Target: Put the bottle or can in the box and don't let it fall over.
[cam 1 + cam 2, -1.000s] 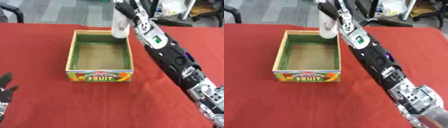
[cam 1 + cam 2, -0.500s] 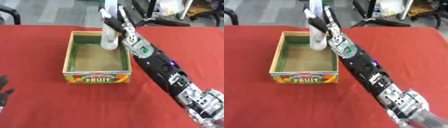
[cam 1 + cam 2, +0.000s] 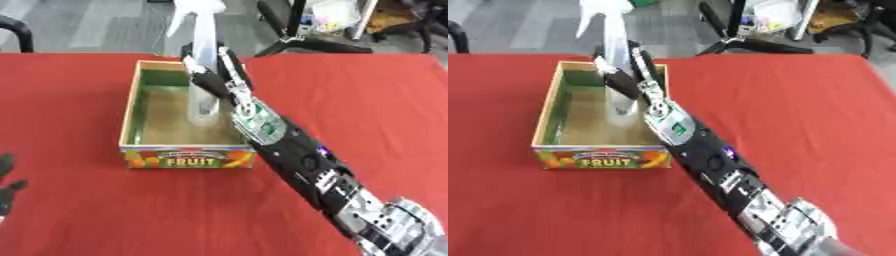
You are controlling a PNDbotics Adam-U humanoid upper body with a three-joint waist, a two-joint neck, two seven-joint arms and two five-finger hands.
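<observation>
Red cloth covers the bench (image 3: 367,100), and on it sits the fruit box (image 3: 131,120), open-topped. The right robot hand (image 3: 213,80) has its fingers curled round the pale spray bottle (image 3: 202,75) — held upright, long axis vertical, its base down inside the box near the right wall; whether it touches the floor I cannot tell. The left robot hand (image 3: 7,187) rests well apart at the lower left, fingers relaxed. Letting go looks to hinge on the bottle staying vertical.

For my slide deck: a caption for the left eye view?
Right hand holds a spray bottle upright inside the fruit box.
</observation>
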